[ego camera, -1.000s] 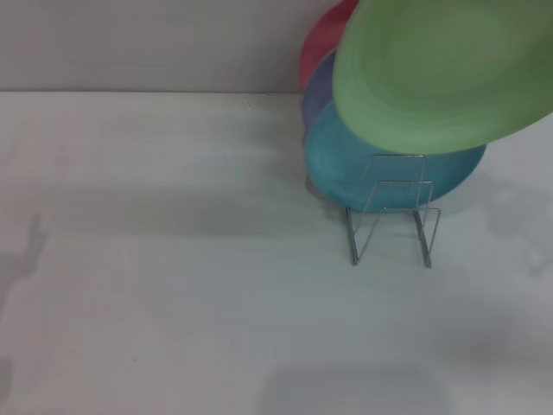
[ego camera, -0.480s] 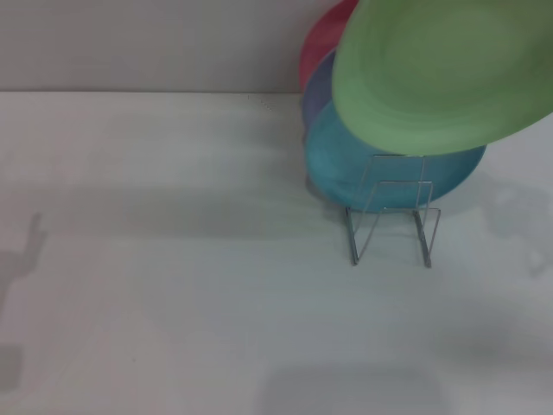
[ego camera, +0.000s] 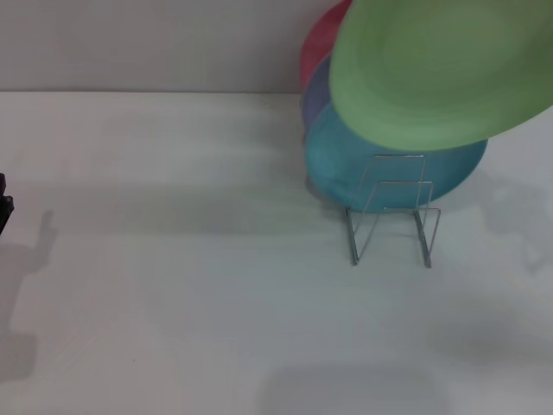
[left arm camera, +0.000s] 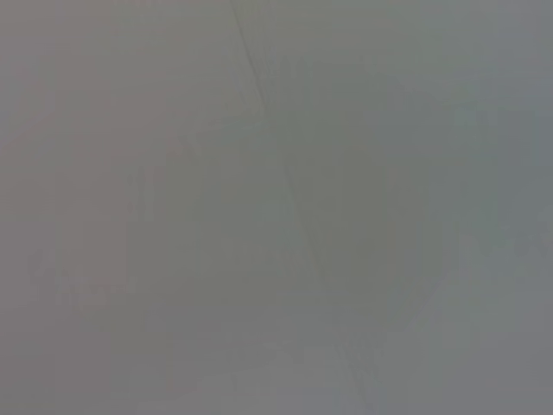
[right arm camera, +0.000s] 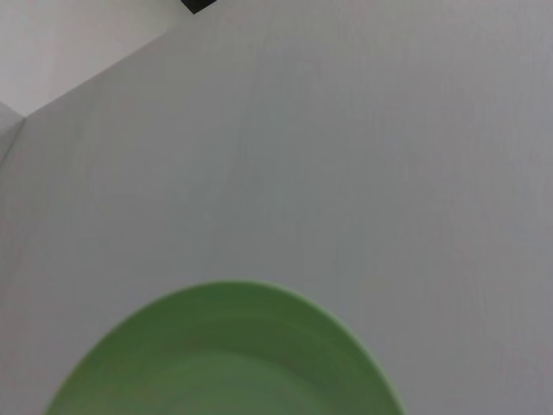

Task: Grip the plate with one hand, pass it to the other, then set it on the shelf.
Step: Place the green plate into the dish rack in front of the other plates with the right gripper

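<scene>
- The right gripper is not seen in any view. Its wrist camera shows only the light-green plate point(right arm camera: 226, 356) filling the bottom of the frame, so I judge that this arm carries the plate, but I cannot tell how the fingers stand.
- The left gripper point(ego camera: 4, 206) shows only as a small black part at the left edge of the head view, middle height. Whether it is open or closed cannot be told; its own camera shows only a plain grey surface.
- In the head view the plate point(ego camera: 442, 69) hangs in the upper right, tilted, above the other things and overlapping them in the picture.
- Under it the turquoise-blue plate point(ego camera: 346, 169) stands on the shelf point(ego camera: 393, 212), with a lavender plate point(ego camera: 316, 91) and a red plate point(ego camera: 318, 43) behind.
- The table point(ego camera: 173, 285) lies wide between the two arms.
- Risk, as I judge: the plate is well apart from the left gripper, so the handover needs a long travel. An edge grip on a smooth tilted plate may slip, or the plate may knock the standing plates when it swings.
</scene>
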Motion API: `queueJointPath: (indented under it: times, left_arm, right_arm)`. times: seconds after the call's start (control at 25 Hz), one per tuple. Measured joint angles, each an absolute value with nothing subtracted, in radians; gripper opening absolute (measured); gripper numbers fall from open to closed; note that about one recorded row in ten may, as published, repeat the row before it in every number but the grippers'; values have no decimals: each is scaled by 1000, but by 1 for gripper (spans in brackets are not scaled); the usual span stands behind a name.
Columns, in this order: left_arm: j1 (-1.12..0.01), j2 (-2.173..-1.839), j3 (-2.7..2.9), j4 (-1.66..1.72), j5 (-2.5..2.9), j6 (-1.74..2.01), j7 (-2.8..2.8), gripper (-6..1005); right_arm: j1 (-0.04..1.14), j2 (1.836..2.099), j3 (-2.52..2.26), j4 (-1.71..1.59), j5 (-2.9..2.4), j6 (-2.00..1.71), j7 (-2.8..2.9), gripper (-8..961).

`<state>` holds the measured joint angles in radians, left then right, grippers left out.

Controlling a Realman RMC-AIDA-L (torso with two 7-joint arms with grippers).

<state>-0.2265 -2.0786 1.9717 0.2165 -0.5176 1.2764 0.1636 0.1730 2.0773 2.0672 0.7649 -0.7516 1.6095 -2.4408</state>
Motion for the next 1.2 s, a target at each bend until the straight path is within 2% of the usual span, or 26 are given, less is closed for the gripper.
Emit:
queueJointPath:
  times: [1.2]
  left_arm:
    - [-204, -2078, 1974, 228, -518, 1368, 86, 799]
  right_arm:
    - [174, 2078, 2077, 763, -751, 1606, -2458, 35]
